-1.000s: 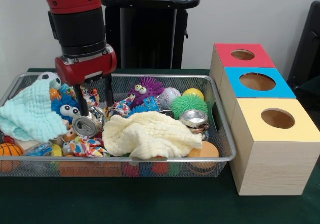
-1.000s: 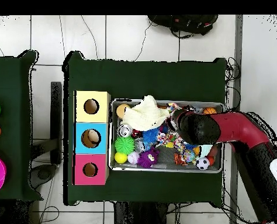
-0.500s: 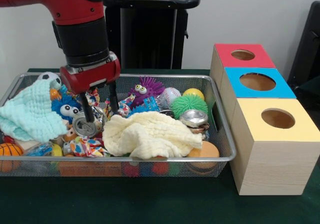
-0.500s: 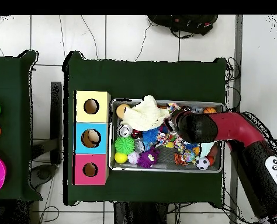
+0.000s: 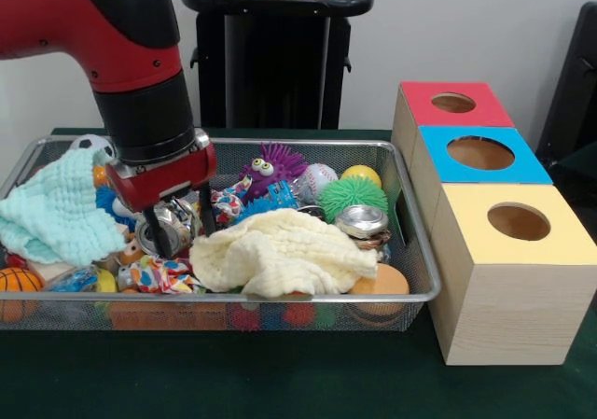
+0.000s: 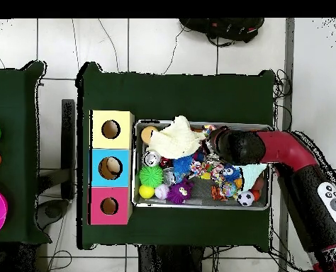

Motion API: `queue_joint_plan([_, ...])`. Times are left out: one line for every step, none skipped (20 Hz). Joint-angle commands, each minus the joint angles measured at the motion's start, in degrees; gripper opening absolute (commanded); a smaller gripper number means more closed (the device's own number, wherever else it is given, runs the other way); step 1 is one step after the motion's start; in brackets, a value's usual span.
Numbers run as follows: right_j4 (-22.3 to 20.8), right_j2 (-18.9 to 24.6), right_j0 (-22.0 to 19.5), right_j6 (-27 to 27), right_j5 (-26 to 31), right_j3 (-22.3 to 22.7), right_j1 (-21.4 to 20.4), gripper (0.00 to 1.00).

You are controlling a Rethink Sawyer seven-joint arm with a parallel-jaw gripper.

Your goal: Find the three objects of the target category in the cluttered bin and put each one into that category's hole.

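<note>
Gripper down in the cluttered bin, fingers either side of a crushed silver can.

The green table (image 5: 298, 386) fills the bottom of the front view; the red and black arm (image 5: 121, 46) comes in from the upper left. At right stand three wooden boxes with round holes: red-topped box (image 5: 454, 104), blue-topped box (image 5: 480, 154), yellow-topped box (image 5: 518, 223). The wire bin (image 5: 415, 251) spans left and centre. In it, a cream cloth (image 5: 280, 256) lies centre front and a mint cloth (image 5: 51, 214) at left. The gripper (image 5: 179, 229) straddles the can (image 5: 168, 225), not yet gripping it. A second can (image 5: 361, 220) lies right of centre, beside a green spiky ball (image 5: 352, 193).
</note>
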Motion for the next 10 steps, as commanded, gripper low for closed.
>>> queue_joint_plan([-3.51, -0.37, 1.05, -18.96, 6.82, -5.50, 3.00, 1.00])
queue_joint_plan([-3.67, -0.28, 1.31, -19.14, 7.13, -5.76, 2.60, 1.00])
queue_joint_plan([-3.74, -0.22, 1.43, -19.27, 7.38, -5.95, 2.18, 1.00])
queue_joint_plan([-3.65, -0.10, 1.37, -19.28, 7.63, -5.78, 1.44, 1.00])
queue_joint_plan([-3.61, -0.13, 1.35, -19.17, 7.90, -5.55, 0.74, 1.00])
queue_joint_plan([-3.49, -0.04, 1.10, -19.06, 7.96, -4.79, -0.27, 1.00])
queue_joint_plan([-3.40, -0.02, 1.00, -18.69, 7.87, -4.02, -1.13, 1.00])
queue_joint_plan([-3.38, -0.04, 1.15, -18.23, 7.76, -3.40, -1.72, 1.00])
queue_joint_plan([-3.47, -0.25, 1.17, -17.82, 7.62, -2.90, -2.02, 1.00])
queue_joint_plan([-3.57, -0.41, 1.15, -17.34, 7.29, -2.41, -2.31, 1.00])
